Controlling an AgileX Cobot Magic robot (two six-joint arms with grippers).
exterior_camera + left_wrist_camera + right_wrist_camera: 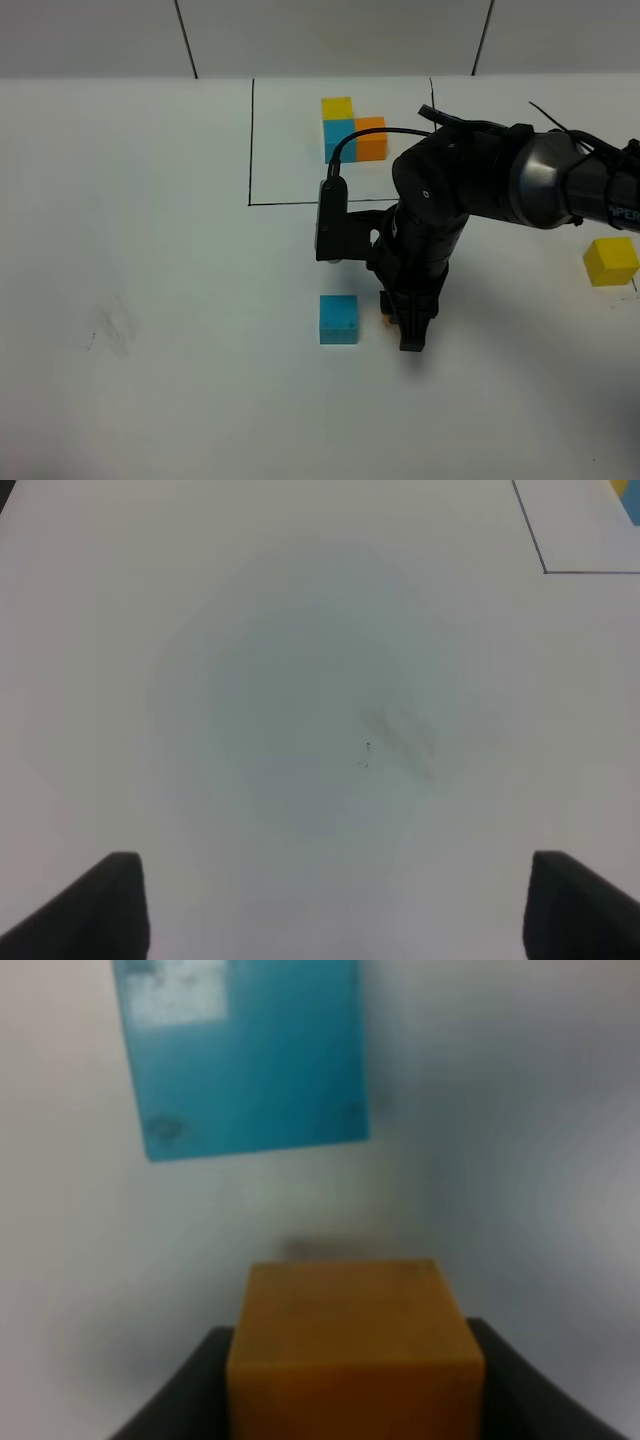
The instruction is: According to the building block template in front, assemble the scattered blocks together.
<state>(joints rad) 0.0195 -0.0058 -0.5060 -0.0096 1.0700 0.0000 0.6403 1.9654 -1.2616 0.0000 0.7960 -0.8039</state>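
The gripped cube [355, 1345] sits between the fingers [185, 1405] of the right gripper [405, 325]. A second cube [339, 319] lies just beside them, apart. The third cube [611, 260] and the template [342, 140] lie well away.

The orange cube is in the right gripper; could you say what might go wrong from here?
The orange cube, held by the right gripper, sits skewed to the sky-blue cube; pushing them together may shove it or leave a crooked joint. The arm nearly hides it from above, so misalignment could go unnoticed.
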